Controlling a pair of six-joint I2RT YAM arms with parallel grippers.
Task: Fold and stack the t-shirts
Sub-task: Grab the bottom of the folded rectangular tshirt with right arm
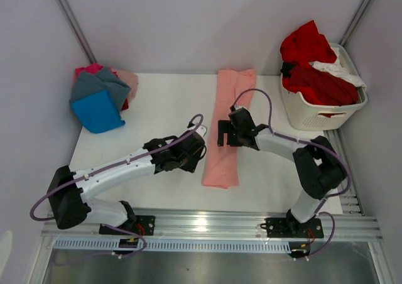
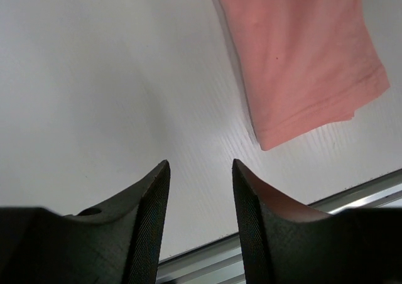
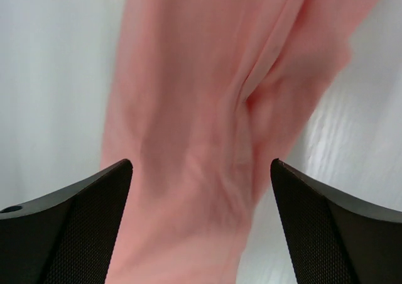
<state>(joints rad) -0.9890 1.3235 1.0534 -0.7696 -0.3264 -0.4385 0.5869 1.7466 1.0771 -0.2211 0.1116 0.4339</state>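
- My right gripper [image 3: 201,164] hangs over the middle of the salmon-pink shirt [image 1: 221,169], jaws wide apart, holding nothing.
- My left gripper [image 2: 200,164] is part-way apart and empty, over bare table [image 2: 94,76] just left of the shirt's near hem.
- The shirt lies flat as one long narrow strip, running from the far edge toward me.
- Probable step: fold the strip end over end.
- Pinch every layer at the near hem, one corner per gripper.
- Lift low and carry both corners evenly; uneven pull would skew the strip.
- The folded pile [image 1: 100,98] sits far left.
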